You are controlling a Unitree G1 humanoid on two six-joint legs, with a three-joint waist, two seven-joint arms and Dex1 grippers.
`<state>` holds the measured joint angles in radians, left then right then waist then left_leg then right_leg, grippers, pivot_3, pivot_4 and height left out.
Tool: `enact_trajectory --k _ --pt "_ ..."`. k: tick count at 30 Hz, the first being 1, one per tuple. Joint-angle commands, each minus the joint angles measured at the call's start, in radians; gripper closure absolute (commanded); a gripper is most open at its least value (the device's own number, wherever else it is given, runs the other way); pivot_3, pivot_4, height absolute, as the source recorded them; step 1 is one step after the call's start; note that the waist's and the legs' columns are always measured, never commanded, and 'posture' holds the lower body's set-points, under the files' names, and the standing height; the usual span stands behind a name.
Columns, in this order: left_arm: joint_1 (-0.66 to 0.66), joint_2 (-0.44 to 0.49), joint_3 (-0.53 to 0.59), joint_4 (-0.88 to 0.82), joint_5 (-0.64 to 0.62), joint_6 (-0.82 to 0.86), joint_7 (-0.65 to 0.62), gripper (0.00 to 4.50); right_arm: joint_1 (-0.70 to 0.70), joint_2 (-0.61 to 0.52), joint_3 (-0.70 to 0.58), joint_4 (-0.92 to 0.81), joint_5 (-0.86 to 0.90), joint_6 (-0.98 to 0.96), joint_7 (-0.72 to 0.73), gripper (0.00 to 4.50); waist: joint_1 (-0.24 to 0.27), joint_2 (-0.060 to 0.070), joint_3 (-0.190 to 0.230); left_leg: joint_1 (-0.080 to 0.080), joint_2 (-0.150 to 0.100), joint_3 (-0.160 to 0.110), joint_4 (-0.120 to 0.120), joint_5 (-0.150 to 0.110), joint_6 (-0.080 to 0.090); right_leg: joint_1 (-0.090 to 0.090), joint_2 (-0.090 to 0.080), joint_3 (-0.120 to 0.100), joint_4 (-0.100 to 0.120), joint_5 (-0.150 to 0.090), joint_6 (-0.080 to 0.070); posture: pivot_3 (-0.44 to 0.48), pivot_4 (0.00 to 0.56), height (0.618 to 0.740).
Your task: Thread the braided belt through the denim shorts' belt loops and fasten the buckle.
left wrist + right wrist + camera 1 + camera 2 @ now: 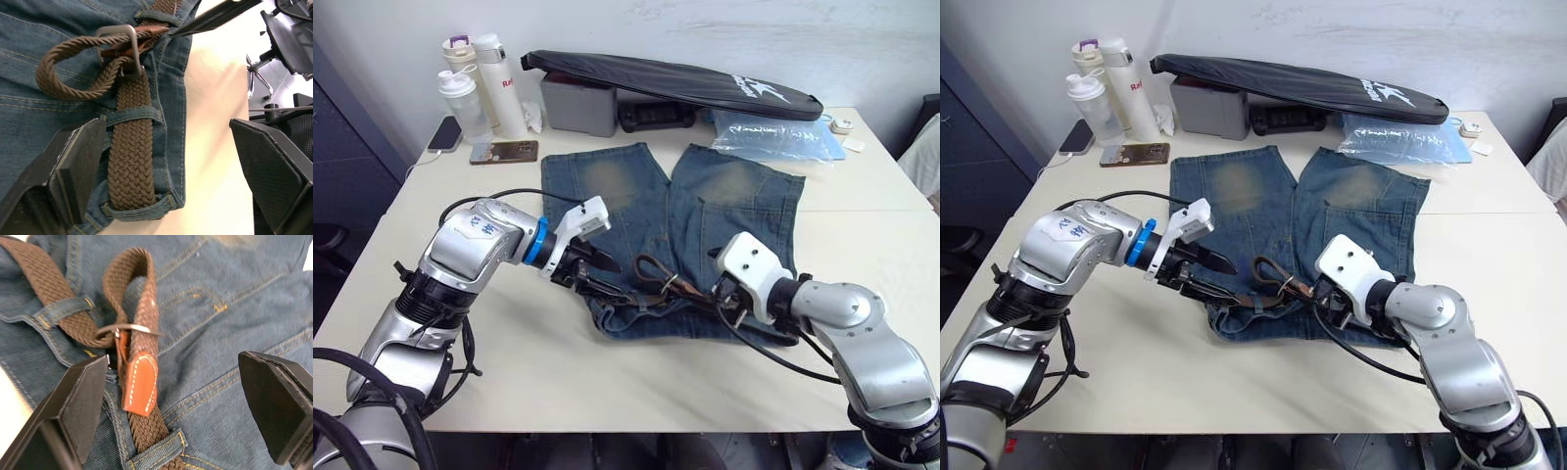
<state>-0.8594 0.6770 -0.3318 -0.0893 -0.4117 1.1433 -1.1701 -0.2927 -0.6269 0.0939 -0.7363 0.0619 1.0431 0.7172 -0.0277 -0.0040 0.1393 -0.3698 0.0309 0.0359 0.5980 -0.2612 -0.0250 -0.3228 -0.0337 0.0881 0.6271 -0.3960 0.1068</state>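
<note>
Now | left gripper (161,166) wide open over braided belt (129,161) | right gripper (186,401) wide open, empty

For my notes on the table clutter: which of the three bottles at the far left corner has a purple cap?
The short cream bottle at the back of the group. The tall white bottle beside it has a white cap, and the clear bottle in front also has a white lid.

Braided belt (129,161) partly hidden under belt loops (132,116), prong indistinct at buckle (119,48).
</note>
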Motion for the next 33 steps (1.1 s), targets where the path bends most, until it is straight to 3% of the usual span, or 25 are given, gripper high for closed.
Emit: enact_trajectory --k 1,4,7,12,14,25,29,33 --pt "-0.004 0.010 0.020 -0.030 -0.008 -0.002 0.030 0.00 -0.001 -0.006 0.016 -0.006 0.026 0.001 -0.020 0.03 0.000 0.000 0.000 0.000 0.000 0.000 0.000 0.000 0.000 0.000 0.000 0.000 0.000 0.000 0.000 0.000 0.150 0.740" --pt "-0.004 -0.002 0.034 -0.012 -0.006 -0.010 0.062 0.00 0.001 -0.005 0.019 -0.018 0.049 0.009 -0.026 0.03 0.000 0.000 0.000 0.000 0.000 0.000 0.000 0.000 0.000 0.000 0.000 0.000 0.000 0.000 0.000 0.000 0.150 0.740" --pt "-0.021 -0.003 0.066 0.027 -0.020 0.006 0.081 0.88 0.001 -0.005 -0.005 -0.044 0.087 0.028 -0.023 0.00 0.000 0.000 0.000 0.000 0.000 0.000 0.000 0.000 0.000 0.000 0.000 0.000 0.000 0.000 0.000 0.000 0.150 0.740" --pt "-0.013 0.015 0.039 0.032 -0.010 -0.019 0.078 3.21 0.005 -0.037 -0.025 -0.065 0.134 0.039 -0.016 0.00 0.000 0.000 0.000 0.000 0.000 0.000 -0.001 0.000 0.000 0.000 0.000 0.000 -0.001 0.000 0.000 0.000 0.150 0.740" --pt "-0.003 0.008 0.006 0.027 0.008 -0.046 0.082 4.37 0.002 -0.052 -0.034 -0.068 0.155 0.040 -0.013 0.00 0.000 0.000 0.000 0.000 0.000 0.000 -0.001 0.000 0.000 0.000 0.000 0.000 -0.001 0.000 0.000 0.000 0.150 0.740" --pt "0.075 -0.066 -0.160 0.071 0.082 -0.142 0.097 4.45 -0.012 -0.115 -0.095 -0.076 0.214 0.058 -0.035 0.00 0.001 0.000 0.000 0.000 0.000 0.000 -0.001 0.000 0.000 0.000 -0.001 0.000 -0.003 0.000 0.000 0.000 0.150 0.740" --pt "0.136 -0.048 -0.247 0.060 0.157 -0.181 0.115 4.45 -0.004 -0.137 -0.099 -0.087 0.232 0.062 -0.036 0.00 -0.001 0.000 0.000 0.000 0.000 0.000 -0.001 -0.001 0.001 0.000 -0.001 0.000 -0.005 0.000 0.000 0.000 0.150 0.740" --pt "0.170 -0.052 -0.248 0.069 0.177 -0.187 0.126 4.45 0.009 -0.182 -0.048 -0.077 0.213 0.035 -0.049 0.00 -0.001 -0.001 -0.005 0.001 0.000 0.000 -0.001 -0.001 0.002 0.001 -0.001 0.001 -0.006 0.000 0.000 0.000 0.150 0.740"
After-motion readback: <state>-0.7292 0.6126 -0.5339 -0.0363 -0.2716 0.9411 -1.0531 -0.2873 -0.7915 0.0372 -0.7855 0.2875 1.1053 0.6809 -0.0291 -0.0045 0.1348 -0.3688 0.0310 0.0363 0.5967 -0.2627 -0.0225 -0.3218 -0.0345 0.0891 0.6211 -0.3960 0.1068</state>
